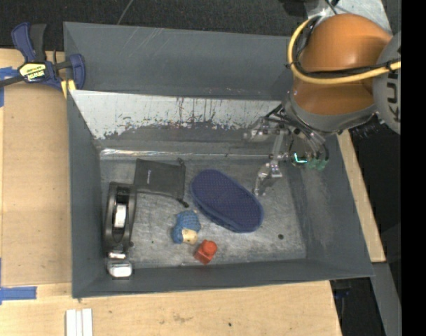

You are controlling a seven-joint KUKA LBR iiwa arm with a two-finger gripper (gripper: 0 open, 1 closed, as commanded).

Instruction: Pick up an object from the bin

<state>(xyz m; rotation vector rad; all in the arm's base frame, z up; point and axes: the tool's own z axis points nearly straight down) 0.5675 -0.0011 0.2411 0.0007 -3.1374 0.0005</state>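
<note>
The claw (266, 180) hangs low in the bin's right half, near the back wall (199, 121). I cannot tell whether it is spread or pressed together, and nothing shows in it. The nearest thing is a dark blue oval pad (227, 200), lying flat on the floor just left of the claw and slightly nearer the front. If that is the target, it looks a poor one. It is broad and low, so the claw coming straight down may land on top of it or shove it aside rather than get round an edge. The back wall is close too, and a drift that way could mean scraping metal. Further out lie a small blue toy (186, 226) and a red block (206, 250), close together near the front. Both look light enough to skid or roll off when nudged. A black flat piece (159, 179) and a black roll (118, 215) lie well to the left.
</note>
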